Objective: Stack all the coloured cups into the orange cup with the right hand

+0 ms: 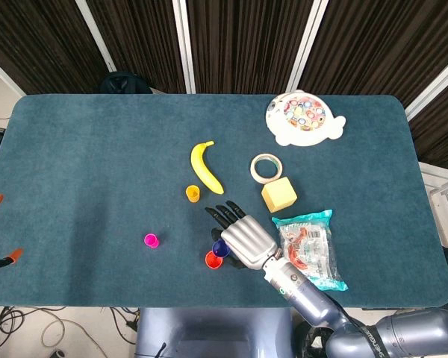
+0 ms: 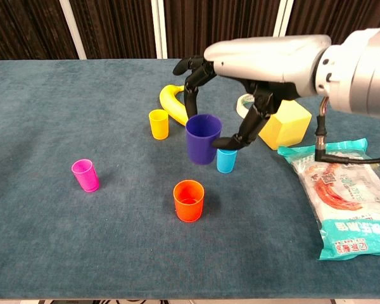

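Gripping the purple cup by its rim and wall in the right hand, aloft at about one o'clock from the orange cup; probably light, thin, slick plastic, so best pinched gently near the rim.

In the head view, the right hand covers part of the purple cup and all of the light-blue cup. In the chest view, the purple cup overlaps the light-blue cup's 9 o'clock side. The snack packet is cut off at the 3 o'clock edge.
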